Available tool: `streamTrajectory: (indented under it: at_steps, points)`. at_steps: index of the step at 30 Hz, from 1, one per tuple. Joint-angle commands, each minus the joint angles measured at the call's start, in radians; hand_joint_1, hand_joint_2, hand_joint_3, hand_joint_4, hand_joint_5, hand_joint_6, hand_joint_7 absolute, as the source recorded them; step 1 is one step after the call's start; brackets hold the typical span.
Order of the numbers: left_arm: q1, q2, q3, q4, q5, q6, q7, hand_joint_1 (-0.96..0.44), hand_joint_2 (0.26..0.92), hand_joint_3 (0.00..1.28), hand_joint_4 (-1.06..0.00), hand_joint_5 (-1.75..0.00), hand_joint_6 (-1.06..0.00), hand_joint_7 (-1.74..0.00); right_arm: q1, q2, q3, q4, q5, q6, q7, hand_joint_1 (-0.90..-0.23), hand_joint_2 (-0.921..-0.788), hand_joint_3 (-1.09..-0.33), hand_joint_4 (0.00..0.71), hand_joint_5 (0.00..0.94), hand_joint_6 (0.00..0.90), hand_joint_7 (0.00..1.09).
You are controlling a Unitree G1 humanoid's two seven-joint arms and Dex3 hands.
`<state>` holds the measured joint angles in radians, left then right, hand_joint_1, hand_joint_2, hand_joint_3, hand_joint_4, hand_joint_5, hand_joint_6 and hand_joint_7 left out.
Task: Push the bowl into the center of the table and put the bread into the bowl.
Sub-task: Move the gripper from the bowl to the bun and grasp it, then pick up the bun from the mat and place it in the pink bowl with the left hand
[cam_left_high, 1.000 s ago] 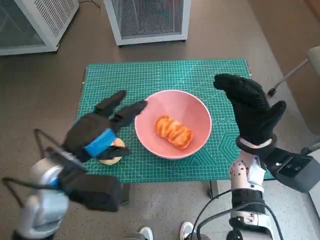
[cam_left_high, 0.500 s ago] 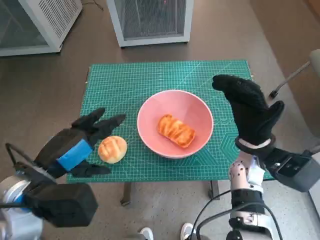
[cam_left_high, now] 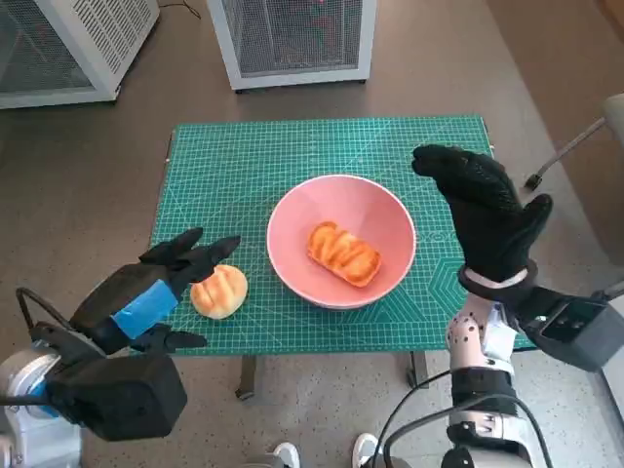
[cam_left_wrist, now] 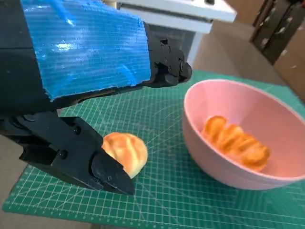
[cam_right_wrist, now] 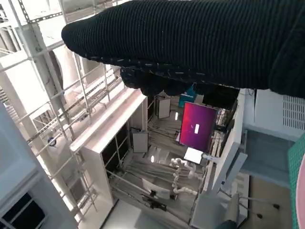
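Far left in the head view, at about 8 o'clock from the table's middle: left hand (cam_left_high: 146, 292), blue tape across its back, fingers spread apart and holding nothing, hovering at the near-left corner of the green cutting mat (cam_left_high: 253, 166). Just at 3 o'clock of that hand, a round golden bread roll (cam_left_high: 219, 291) resting on the mat, fingertips reaching over its top edge; whether touching or just above cannot be told from the head view. In the left wrist view, the same roll (cam_left_wrist: 125, 152) lying between the upper black fingers (cam_left_wrist: 164, 67) and the lower thumb-side part, seemingly apart from both. Next, at 3 o'clock of the roll and near but apart from it, a pink bowl (cam_left_high: 292, 210) sitting roughly at the mat's middle, slightly toward the 4 o'clock side. Inside the bowl, a striped orange-brown pastry (cam_left_high: 341, 253) lying on the bottom, long axis running from 10 to 4 o'clock; seen also in the left wrist view (cam_left_wrist: 236, 143) against the bowl's inner wall (cam_left_wrist: 267, 109). Farthest right, at 3 o'clock of the bowl: right hand (cam_left_high: 487, 219) in the black knitted glove, raised upright above the mat's right edge, fingers extended and loose, grasping nothing, clear of the bowl's rim. Beyond the table at 11 and 12 o'clock, white mesh-fronted cabinets (cam_left_high: 292, 39) on a brown floor.
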<state>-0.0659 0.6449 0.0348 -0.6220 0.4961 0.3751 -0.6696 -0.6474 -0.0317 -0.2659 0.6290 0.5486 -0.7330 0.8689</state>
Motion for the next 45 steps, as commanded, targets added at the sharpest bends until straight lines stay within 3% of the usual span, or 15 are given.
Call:
streamTrajectory:
  at_steps: [1,10,16,22,25,27,29,30,32,34,39,45]
  points:
    - [-0.006,0.007,-0.045,0.050,0.037,-0.009,0.031,0.14,0.738,0.01,-0.07,0.00,-0.19,0.00,0.005,0.001,0.002,0.016,0.003,0.013,0.007,-0.578,-0.921,-0.588,0.357,0.001,0.035,0.70]
    - [-0.068,-0.025,-0.149,0.215,0.130,-0.003,0.113,0.12,0.739,0.01,-0.12,-0.02,-0.24,-0.02,0.008,0.002,0.004,0.012,0.003,0.017,0.009,-0.581,-0.921,-0.593,0.356,0.000,0.030,0.71]
    - [-0.123,-0.055,-0.214,0.375,0.190,-0.009,0.186,0.10,0.749,0.01,-0.22,-0.03,-0.31,-0.03,0.010,0.002,0.005,0.009,0.001,0.017,0.007,-0.581,-0.921,-0.594,0.355,0.000,0.028,0.71]
    - [-0.180,-0.079,-0.266,0.551,0.216,-0.037,0.260,0.10,0.788,0.03,-0.38,-0.03,-0.43,-0.04,0.009,0.004,0.006,0.011,0.001,0.017,0.006,-0.581,-0.921,-0.594,0.355,0.000,0.027,0.71]
    - [-0.217,-0.078,-0.297,0.675,0.225,-0.081,0.301,0.10,0.821,0.04,-0.50,-0.05,-0.55,-0.08,0.010,0.006,0.007,0.011,0.000,0.014,0.005,-0.581,-0.921,-0.594,0.356,0.000,0.026,0.72]
    - [-0.230,-0.071,-0.310,0.722,0.227,-0.106,0.317,0.09,0.845,0.04,-0.62,-0.09,-0.66,-0.12,0.012,0.007,0.008,0.009,-0.001,0.013,0.004,-0.579,-0.921,-0.594,0.356,0.000,0.026,0.72]
    - [-0.238,-0.062,-0.318,0.747,0.229,-0.127,0.327,0.08,0.863,0.04,-0.74,-0.14,-0.74,-0.18,0.015,0.008,0.009,0.006,-0.002,0.011,0.002,-0.579,-0.921,-0.596,0.356,0.000,0.025,0.72]
    - [-0.241,-0.057,-0.320,0.755,0.228,-0.136,0.331,0.05,0.884,0.06,-0.72,-0.50,-0.67,-0.57,0.015,0.008,0.010,0.005,-0.003,0.011,0.002,-0.580,-0.921,-0.598,0.356,0.000,0.025,0.72]
    - [-0.237,-0.047,-0.315,0.739,0.223,-0.146,0.330,0.03,0.902,0.08,-0.70,-0.82,-0.62,-0.89,0.017,0.009,0.010,0.002,-0.004,0.010,0.000,-0.582,-0.921,-0.601,0.356,0.000,0.025,0.72]
    - [-0.229,-0.039,-0.306,0.718,0.213,-0.154,0.329,0.01,0.911,0.08,-0.70,-1.02,-0.61,-1.08,0.019,0.009,0.010,-0.001,-0.005,0.009,-0.002,-0.584,-0.921,-0.604,0.356,0.000,0.024,0.72]
    - [-0.208,-0.023,-0.267,0.639,0.180,-0.154,0.306,0.00,0.915,0.08,-0.69,-1.13,-0.62,-1.18,0.019,0.006,0.008,0.002,-0.009,0.004,-0.005,-0.583,-0.921,-0.614,0.355,0.000,0.021,0.73]
    - [-0.180,-0.006,-0.208,0.485,0.127,-0.121,0.233,0.00,0.916,0.07,-0.70,-1.14,-0.62,-1.19,0.022,0.006,0.008,0.001,-0.011,0.001,-0.006,-0.590,-0.921,-0.615,0.357,0.001,0.022,0.73]
